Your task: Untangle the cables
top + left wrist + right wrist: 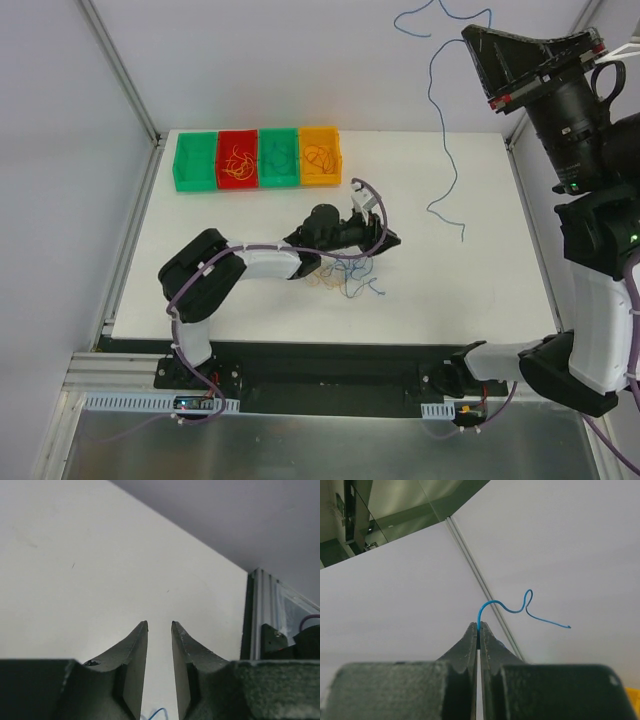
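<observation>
While the right gripper (479, 626) pinches a blue cable (520, 607) aloft, left gripper (160, 625) narrowly parted high above the tangled cables (345, 282) on the table (480, 250), grip unclear, red bin (238, 184) and orange bin (320, 181) holding orange wires (238, 165).

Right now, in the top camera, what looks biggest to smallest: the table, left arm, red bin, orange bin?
1. Table
2. Left arm
3. Red bin and orange bin: they look alike, so I can't rank them.

A white surface (250, 290) sits between plain grey walls (60, 150); aluminium posts (120, 70) rise from its far corners.
</observation>
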{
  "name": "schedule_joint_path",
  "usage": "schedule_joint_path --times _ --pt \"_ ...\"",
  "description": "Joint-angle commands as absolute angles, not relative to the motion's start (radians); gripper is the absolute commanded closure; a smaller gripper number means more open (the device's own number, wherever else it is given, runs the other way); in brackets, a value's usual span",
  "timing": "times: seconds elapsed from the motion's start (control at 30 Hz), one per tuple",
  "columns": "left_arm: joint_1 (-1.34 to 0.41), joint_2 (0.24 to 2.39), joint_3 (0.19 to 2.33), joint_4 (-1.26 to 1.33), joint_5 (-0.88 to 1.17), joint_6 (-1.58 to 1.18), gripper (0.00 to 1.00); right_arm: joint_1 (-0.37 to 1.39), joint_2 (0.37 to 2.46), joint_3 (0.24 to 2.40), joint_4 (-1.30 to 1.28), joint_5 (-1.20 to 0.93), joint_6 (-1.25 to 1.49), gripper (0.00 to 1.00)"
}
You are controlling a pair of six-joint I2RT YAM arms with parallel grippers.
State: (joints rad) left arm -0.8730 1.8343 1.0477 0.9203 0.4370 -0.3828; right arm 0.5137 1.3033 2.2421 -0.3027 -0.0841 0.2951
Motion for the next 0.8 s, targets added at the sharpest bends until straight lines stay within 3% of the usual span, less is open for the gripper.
schedule_joint_path --times 0.0,0.17,0.37,0.63,0.77 --pt "-0.844 1.858 0.974 0.965 0.334 -0.391 0.72 0.511 1.302 2.298 -0.255 -0.106 0.278 1.00" --pt "-0.844 1.645 0.848 0.885 0.311 -0.327 0.52 0.511 1.287 2.189 -0.256 -0.127 0.224 1.00" --pt "-0.844 1.260 0.796 0.530 0.292 -0.273 0.29 0.509 1.258 1.900 -0.085 -0.271 0.201 1.00" --pt "-0.836 0.713 0.775 -0.077 0.091 -0.193 0.12 0.560 1.351 1.627 0.185 -0.462 0.183 1.00" --pt "-0.833 0.513 0.772 -0.383 -0.168 -0.326 0.07 0.617 1.400 1.508 0.363 -0.472 0.236 1.00"
